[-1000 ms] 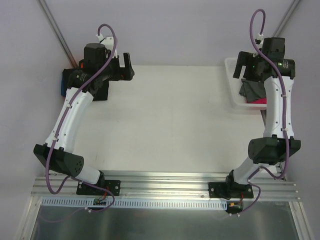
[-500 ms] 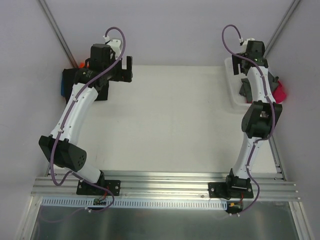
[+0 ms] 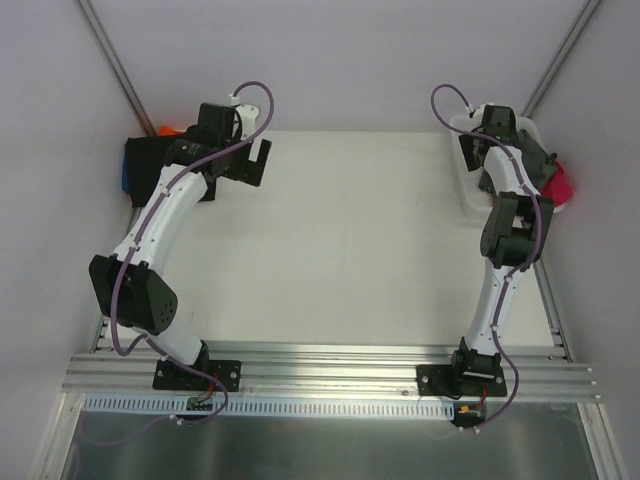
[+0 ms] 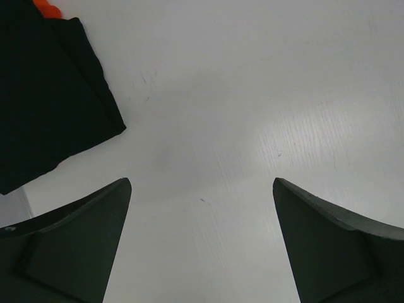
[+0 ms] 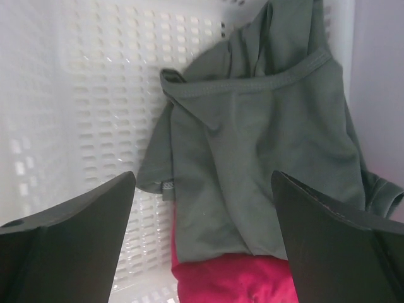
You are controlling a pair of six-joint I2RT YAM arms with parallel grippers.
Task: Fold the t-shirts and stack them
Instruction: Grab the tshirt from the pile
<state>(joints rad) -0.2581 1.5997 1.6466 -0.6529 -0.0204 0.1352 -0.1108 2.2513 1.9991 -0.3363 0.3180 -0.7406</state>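
Grey cloth at the centre of things: dark grey t-shirt (image 5: 265,145) crumpled across the middle and right of the right wrist view, draped over a magenta-pink t-shirt (image 5: 233,281) at the lower edge, both inside the white lattice basket (image 5: 82,95). Right gripper (image 5: 202,180) directly above that heap, fingers spread wide to either side, gripping nothing, no contact with the cloth visible. From overhead, basket at the upper right of the frame, a bulge of magenta showing at its right rim. Left gripper (image 4: 202,183) likewise fully parted and empty, poised over bare white table (image 4: 252,95) toward the upper left of the overhead view. Near it, at the upper left of the left wrist view, a folded black t-shirt (image 4: 50,101) lying flat, a sliver of orange t-shirt (image 4: 47,7) beyond its far corner; overhead, a blue t-shirt (image 3: 124,178) edging out at the left of that pile. Looks like the fetching step: some shirts folded and stacked at the upper left, at least two unfolded in the basket. Next move, as a guess: lower the right fingers onto a raised ridge of the grey shirt near the collar seam, pinch one layer only, lift clear of the basket wall, carry toward the open middle of the table. Risks: dragging the magenta shirt up with it, or snagging on the lattice. Afterwards, probably a second corner for the left arm, to spread the cloth flat.
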